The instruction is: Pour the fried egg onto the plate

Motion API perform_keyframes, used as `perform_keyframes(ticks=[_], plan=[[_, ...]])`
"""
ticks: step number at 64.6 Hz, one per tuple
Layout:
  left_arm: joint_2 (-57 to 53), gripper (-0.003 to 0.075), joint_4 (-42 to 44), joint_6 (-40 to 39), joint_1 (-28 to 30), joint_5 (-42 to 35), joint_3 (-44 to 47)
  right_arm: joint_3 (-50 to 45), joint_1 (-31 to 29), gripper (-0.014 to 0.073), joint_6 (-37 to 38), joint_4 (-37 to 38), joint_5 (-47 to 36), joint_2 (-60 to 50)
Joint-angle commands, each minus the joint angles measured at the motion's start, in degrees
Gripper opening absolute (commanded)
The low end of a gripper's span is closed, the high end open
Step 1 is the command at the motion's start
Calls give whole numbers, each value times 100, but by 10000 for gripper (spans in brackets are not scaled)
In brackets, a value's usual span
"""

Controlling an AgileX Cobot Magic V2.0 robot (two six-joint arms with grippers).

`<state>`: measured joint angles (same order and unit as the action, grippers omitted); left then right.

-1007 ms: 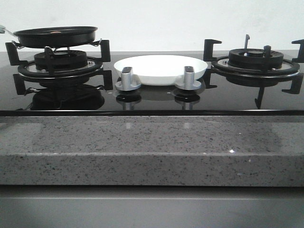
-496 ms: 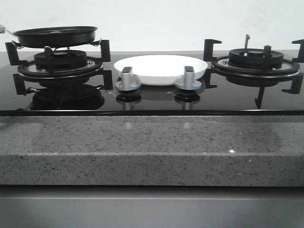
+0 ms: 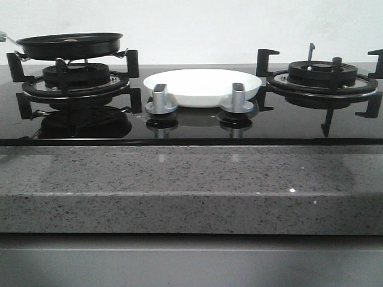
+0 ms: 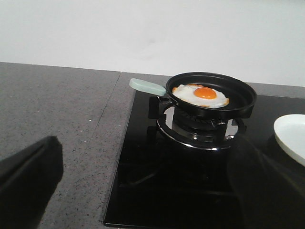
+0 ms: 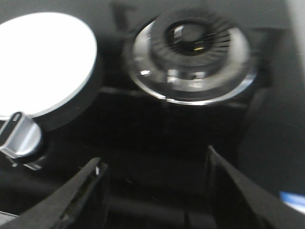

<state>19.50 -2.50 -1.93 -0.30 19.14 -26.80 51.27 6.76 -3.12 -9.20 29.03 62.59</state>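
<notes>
Fried egg (image 4: 200, 95) sits in the black pan (image 4: 238, 98) — no writing readable; both end effectors gape wide, empty.

Even soft light; right wrist view seemingly motion-blurred.

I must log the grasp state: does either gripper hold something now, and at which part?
Nothing is held. The left gripper and right gripper are both open and empty; the frying pan with the fried egg sits on its burner.
</notes>
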Motion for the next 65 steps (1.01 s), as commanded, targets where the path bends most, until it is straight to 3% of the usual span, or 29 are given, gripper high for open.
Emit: perform_keyframes(ticks=[1, 37, 43, 53, 65], plan=[[84, 692, -22, -57, 2, -452, -196, 882, 213, 444, -50, -79, 122, 578], [84, 692, -22, -57, 2, -442, -196, 5678, 396, 443, -912, -647, 3249, 4211], [84, 692, -22, -57, 2, -442, -196, 6470, 396, 409, -912, -674, 3688, 4801], [84, 692, -22, -57, 2, -442, -196, 7536, 396, 329, -912, -920, 4285, 5607], [84, 692, -22, -57, 2, -432, -196, 8116, 396, 325, -912, -954, 4560, 6112]])
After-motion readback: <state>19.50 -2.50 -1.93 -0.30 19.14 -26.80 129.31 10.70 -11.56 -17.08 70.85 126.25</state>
